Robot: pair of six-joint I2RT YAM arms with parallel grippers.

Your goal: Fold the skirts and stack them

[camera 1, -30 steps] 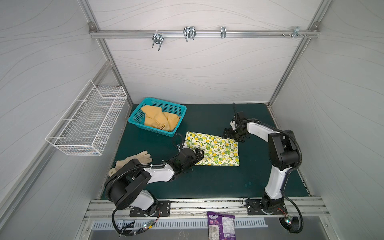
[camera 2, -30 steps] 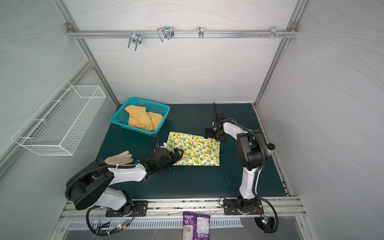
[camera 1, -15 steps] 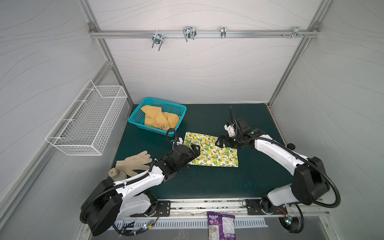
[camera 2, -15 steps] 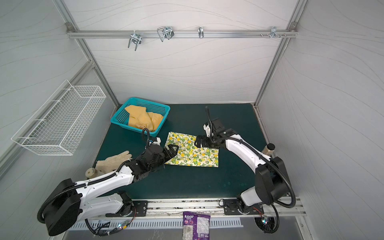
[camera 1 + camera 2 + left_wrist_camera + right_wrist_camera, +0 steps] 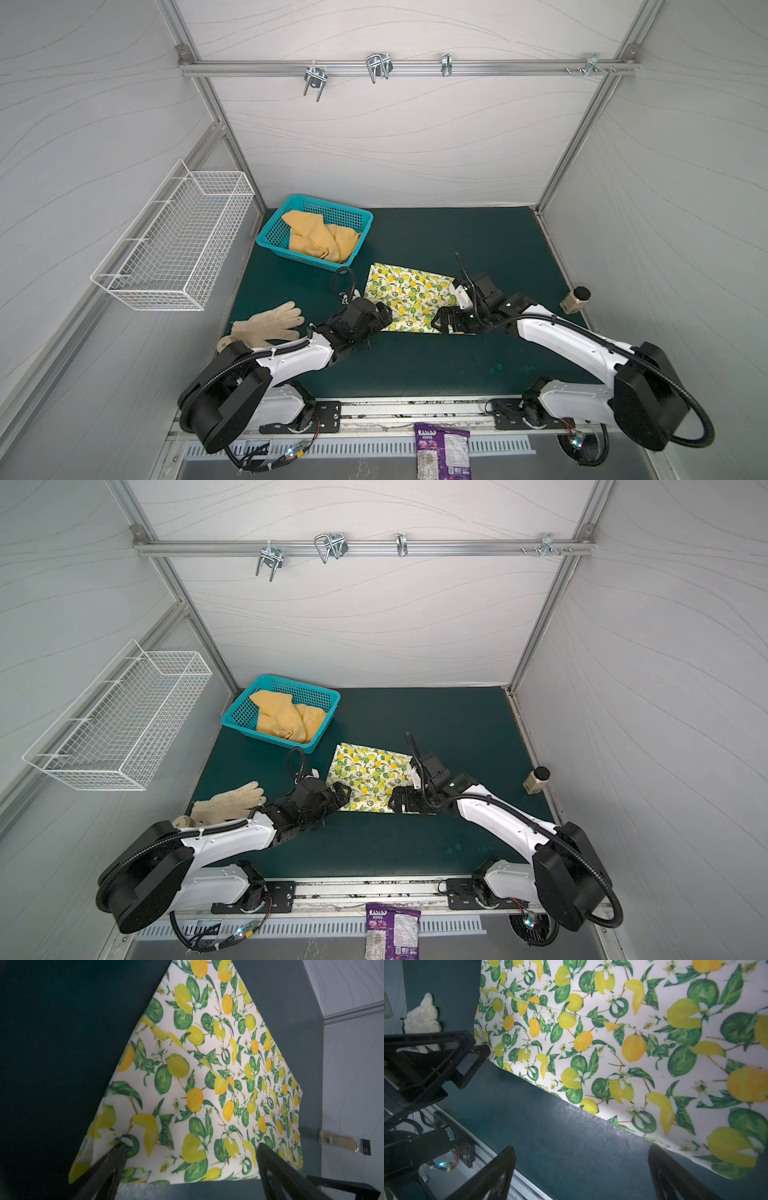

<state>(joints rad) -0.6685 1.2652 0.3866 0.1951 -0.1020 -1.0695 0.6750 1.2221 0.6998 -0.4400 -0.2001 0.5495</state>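
Purple packet reads "BERRIES"; left gripper and right gripper gape empty at lemon-print skirt.

Two high views, two wrist views, all on the bench.
Both top views looked steeply down from above the front edge, nearly alike, taking in the whole bench up to the back wall. The left wrist camera sat close over the lemon skirt, looking past the left tool; the right wrist camera, as close, looked past the right tool at that skirt's edge, which all four views shared.
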